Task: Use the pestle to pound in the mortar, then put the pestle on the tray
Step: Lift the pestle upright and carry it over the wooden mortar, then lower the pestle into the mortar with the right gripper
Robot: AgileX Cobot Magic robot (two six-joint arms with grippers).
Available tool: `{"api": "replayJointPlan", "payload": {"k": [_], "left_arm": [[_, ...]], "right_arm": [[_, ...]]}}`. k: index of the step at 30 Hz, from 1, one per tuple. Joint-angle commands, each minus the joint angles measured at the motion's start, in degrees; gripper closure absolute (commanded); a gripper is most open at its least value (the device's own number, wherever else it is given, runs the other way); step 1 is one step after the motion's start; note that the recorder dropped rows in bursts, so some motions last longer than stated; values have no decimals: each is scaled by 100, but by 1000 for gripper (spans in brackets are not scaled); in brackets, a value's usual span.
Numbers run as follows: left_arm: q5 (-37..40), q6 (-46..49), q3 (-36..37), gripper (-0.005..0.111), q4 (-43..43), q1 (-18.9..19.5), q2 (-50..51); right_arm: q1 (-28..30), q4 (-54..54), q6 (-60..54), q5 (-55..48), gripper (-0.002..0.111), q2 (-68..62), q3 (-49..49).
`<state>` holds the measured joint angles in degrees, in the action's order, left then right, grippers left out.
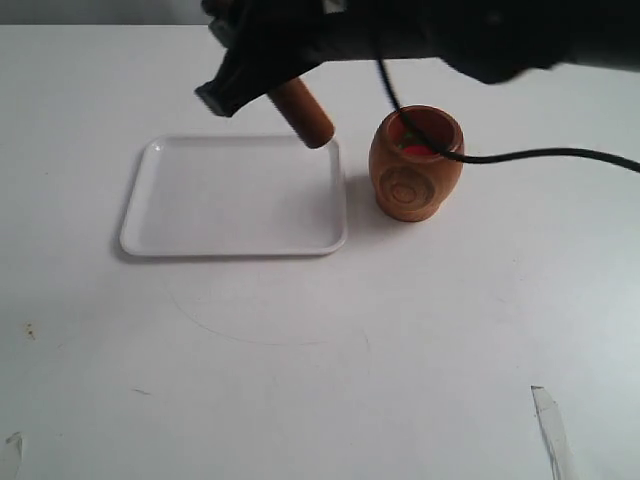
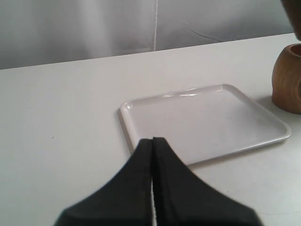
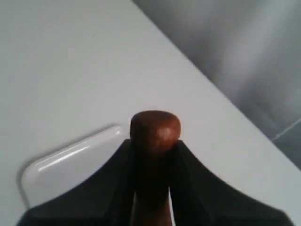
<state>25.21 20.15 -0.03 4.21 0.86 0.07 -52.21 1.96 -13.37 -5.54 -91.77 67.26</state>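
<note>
Bench (image 1: pixel 300 380) is white. Tray (image 1: pixel 200 200) lies flat on it. Mortar (image 1: pixel 415 165) stands upright at tray's 3 o'clock, just beside it and apart; something red shows inside. Pestle (image 1: pixel 303 113) hangs tilted over tray's 1 o'clock corner, thick end down. Right end effector (image 3: pixel 154 155) grasps its upper part. Left end effector (image 2: pixel 153 141) is clenched, fingers pressed together.

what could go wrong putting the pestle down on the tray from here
The pestle is held tilted in the right gripper, its thick end near the far corner of the tray, beside the mortar. Released there, it might hit the rim and roll off. A black cable also hangs from the right arm, so a sideways move could snag and tip the mortar.
</note>
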Motion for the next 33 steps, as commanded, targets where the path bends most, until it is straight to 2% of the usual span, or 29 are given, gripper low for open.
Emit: {"api": "replayJointPlan", "payload": {"k": [1, 5, 10, 16, 21, 33], "left_arm": [[-17, -47, 3, 107, -42, -44, -7], [-17, -47, 3, 107, -42, -44, -7], [-17, -47, 3, 107, -42, -44, -7], [-17, -47, 3, 107, -42, -44, -7], [-17, -47, 3, 107, -42, -44, -7], [-17, -47, 3, 107, -42, -44, -7]], "right_arm": [[534, -240, 119, 1918, 108, 834, -1376], [913, -597, 119, 3309, 108, 1157, -2313], [1207, -555, 171, 5206, 108, 949, -3309], [1605, -403, 1073, 7538, 108, 158, -3958], [1845, -196, 1259, 7550, 108, -578, -3981], [1853, 86, 1212, 7550, 108, -1796, -3833]]}}
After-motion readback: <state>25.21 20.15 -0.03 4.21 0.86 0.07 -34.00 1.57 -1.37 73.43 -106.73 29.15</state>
